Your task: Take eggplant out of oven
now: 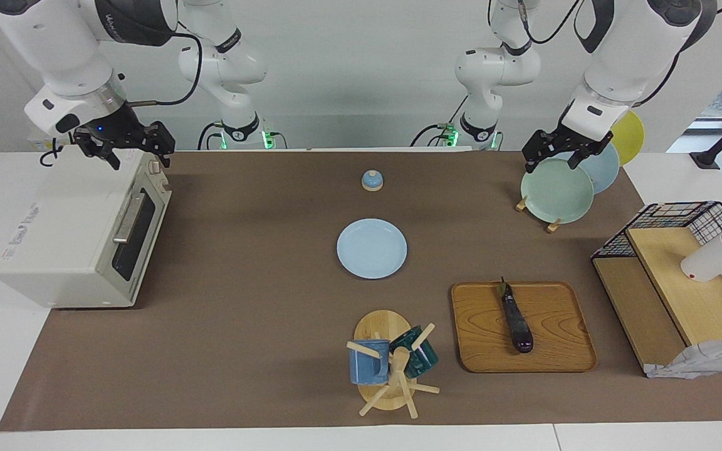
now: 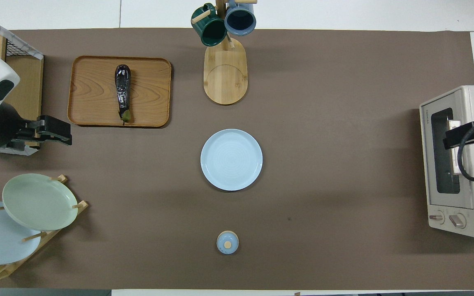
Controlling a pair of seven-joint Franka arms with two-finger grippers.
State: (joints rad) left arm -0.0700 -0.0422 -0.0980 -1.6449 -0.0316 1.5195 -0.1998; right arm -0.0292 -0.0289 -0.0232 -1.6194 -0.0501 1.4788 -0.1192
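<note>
The eggplant (image 1: 516,316) (image 2: 122,92), dark and glossy, lies on a wooden tray (image 1: 555,351) (image 2: 93,111) toward the left arm's end of the table, with its green stem pointing toward the robots. The off-white oven (image 1: 66,232) (image 2: 455,164) stands at the right arm's end, its glass door closed. My right gripper (image 1: 129,149) (image 2: 453,137) hangs open just over the oven's top, holding nothing. My left gripper (image 1: 554,160) (image 2: 58,133) is raised and open over the mat by the plate rack, empty and well apart from the eggplant.
A light blue plate (image 1: 371,248) lies mid-table, with a small blue lid (image 1: 371,180) nearer the robots. A mug tree (image 1: 392,366) with two mugs stands beside the tray. A plate rack (image 1: 558,191) and a wire-and-wood shelf (image 1: 674,294) occupy the left arm's end.
</note>
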